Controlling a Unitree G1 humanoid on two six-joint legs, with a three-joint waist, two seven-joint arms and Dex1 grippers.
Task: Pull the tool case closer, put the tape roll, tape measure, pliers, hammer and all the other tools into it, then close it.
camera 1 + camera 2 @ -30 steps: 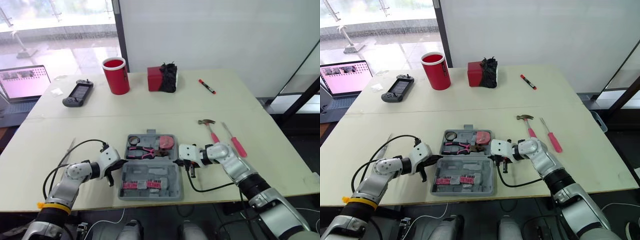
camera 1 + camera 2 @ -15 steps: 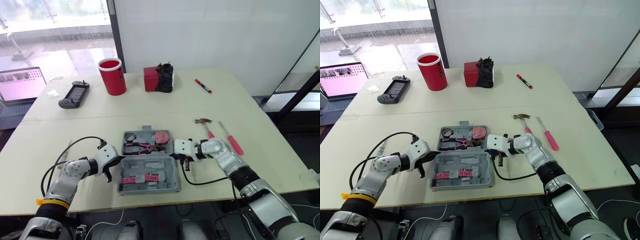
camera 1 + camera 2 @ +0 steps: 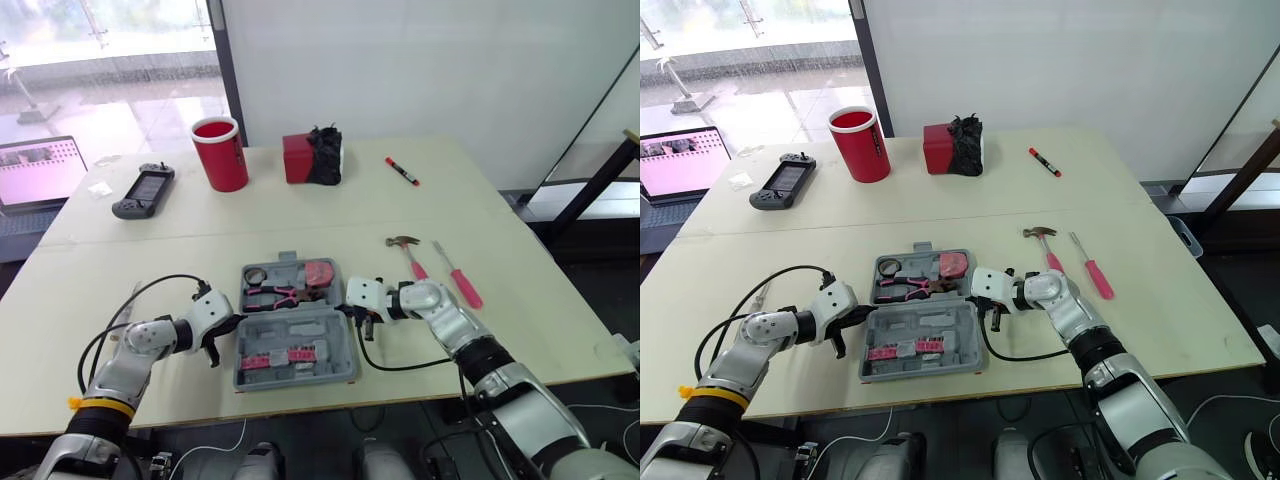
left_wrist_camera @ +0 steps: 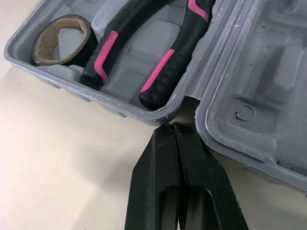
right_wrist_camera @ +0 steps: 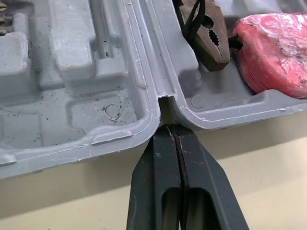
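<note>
One clear change for you is the head camera: the whole view has shifted and pulled back a touch since a second ago, so everything lands slightly to the left in frame. Checked against the hammer, the tool case has slid a little away from the table's front edge. The left gripper and right gripper have drifted in frame with the case, not against it.

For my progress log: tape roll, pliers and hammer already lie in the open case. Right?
No: the left eye view shows the hammer on the table, right of the case. The tape roll and pliers do lie in the open case.
</note>
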